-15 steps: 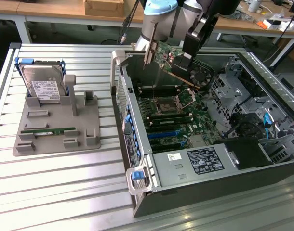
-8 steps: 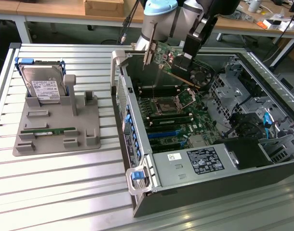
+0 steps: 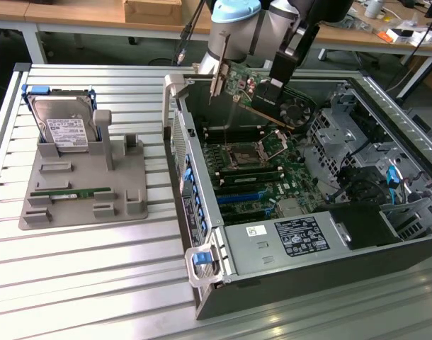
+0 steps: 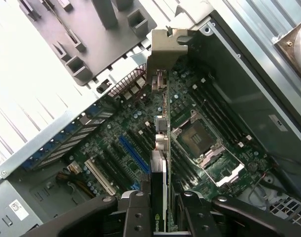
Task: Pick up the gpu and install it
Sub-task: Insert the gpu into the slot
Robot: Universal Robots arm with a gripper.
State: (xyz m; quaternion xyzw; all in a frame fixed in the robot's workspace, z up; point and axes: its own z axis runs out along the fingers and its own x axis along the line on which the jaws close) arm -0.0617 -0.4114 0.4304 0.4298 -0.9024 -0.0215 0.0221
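Above the open computer case (image 3: 202, 205), the claw (image 3: 269, 95) is closed on the gpu (image 3: 244, 86) and holds it on edge over the motherboard (image 3: 262, 177). The card hangs clear of the board, not seated in any slot, and in the exterior view its long lower edge slopes down towards the exterior view's right. Its shiny end bracket (image 3: 217, 83) points to the case's slotted wall on the exterior view's left, near the far corner.

In the wrist view the gpu (image 4: 159, 173) is seen edge-on, running away from the claw (image 4: 163, 222). The two dark fingers (image 4: 135, 217) press against its flat sides. The bracket (image 4: 165, 47) is at the far end, by the rim of the case. Below the card lie the CPU socket (image 4: 200, 140) to one side and a blue expansion slot (image 4: 133, 153) to the other.

Inside the case, the exterior view also shows the CPU socket (image 3: 248, 152), a round cooler fan (image 3: 295, 111) and a power supply (image 3: 294, 237) with a printed label.

On the slatted metal surface (image 3: 95, 283), to the exterior view's left of the case, sits a grey parts holder (image 3: 124, 184). A hard drive (image 3: 64, 127) leans in its far stand, and a narrow green memory stick (image 3: 71, 192) lies in a groove near its front.
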